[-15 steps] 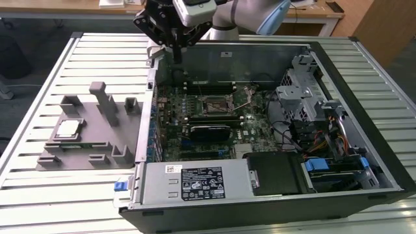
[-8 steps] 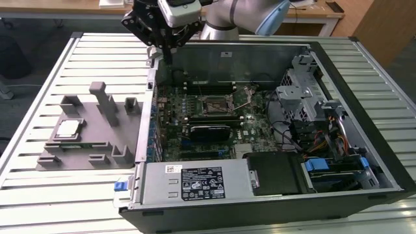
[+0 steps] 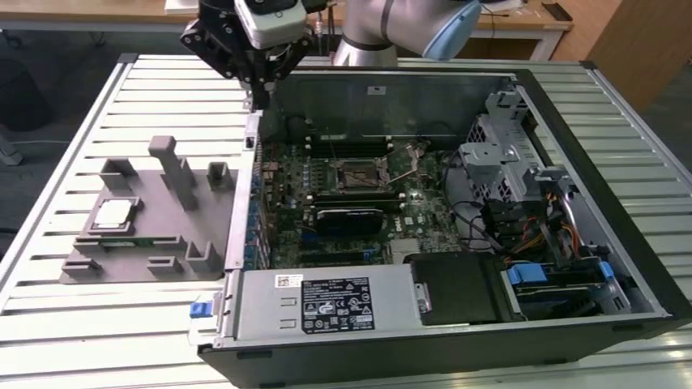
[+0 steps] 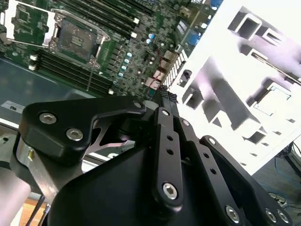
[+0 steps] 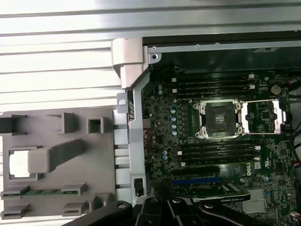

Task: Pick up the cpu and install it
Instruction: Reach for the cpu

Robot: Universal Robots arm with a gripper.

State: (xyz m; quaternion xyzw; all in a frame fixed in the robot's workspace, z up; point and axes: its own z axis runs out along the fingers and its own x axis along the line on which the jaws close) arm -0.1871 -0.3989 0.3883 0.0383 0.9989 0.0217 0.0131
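silver cpu lying in grey holder | gripper closed, empty, high beyond holder | socket apart from holder, lid open

We see a silver-grey arm with a pale blue joint cap. It has a white-grey camera box at the wrist and a black gripper of hinged bars studded with silver screws.

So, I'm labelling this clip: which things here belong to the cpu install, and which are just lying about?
Job: cpu, open motherboard socket, gripper, grey holder tray under the cpu.
Lying about: power-supply box, drive cage.
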